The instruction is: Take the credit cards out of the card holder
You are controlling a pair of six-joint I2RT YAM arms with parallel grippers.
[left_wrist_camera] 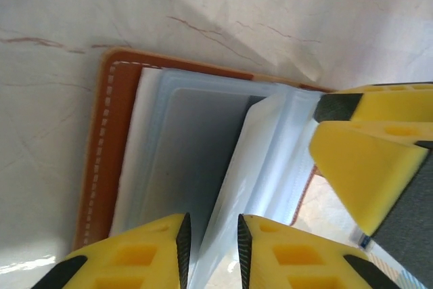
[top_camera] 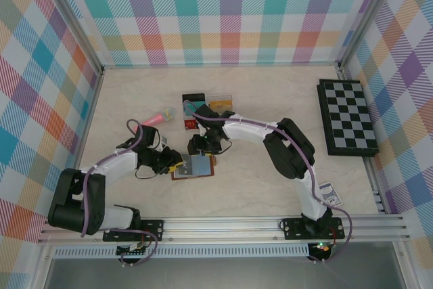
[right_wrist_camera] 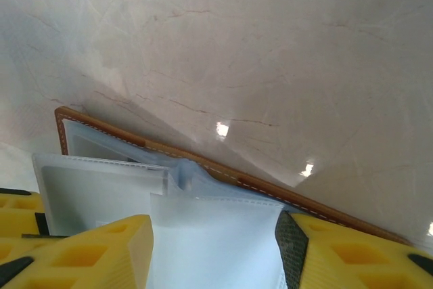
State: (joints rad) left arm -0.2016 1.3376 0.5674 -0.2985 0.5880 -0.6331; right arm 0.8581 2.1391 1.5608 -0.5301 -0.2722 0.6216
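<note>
A brown leather book-like card holder [top_camera: 193,167] lies open on the pale marble-patterned table [top_camera: 270,93], near its middle and between the 2 arms. White stitching runs along the holder's edge [left_wrist_camera: 101,153], and blue-grey clear-pocket pages fan up from it [right_wrist_camera: 223,170]. Whether any pocket has a card in it cannot be told.

The left gripper [top_camera: 177,165] is at the holder's left edge. In the left wrist view its yellow fingers [left_wrist_camera: 211,255] stand narrowly apart with 1 clear page between them; it cannot be told whether they pinch it.

The right gripper [top_camera: 201,145] is at the holder's far edge. Its fingers [right_wrist_camera: 213,262] are spread, with a translucent page lying across the gap.

Beyond the holder sits a clear plastic compartment box [top_camera: 232,99] with small flat credit cards [top_camera: 190,124] in red, black, teal and orange. Their print is too small to read.

A black-and-white chessboard [top_camera: 348,118] lies at the far right. A white printed card [top_camera: 329,194] on the table beside the right arm is also illegible.
</note>
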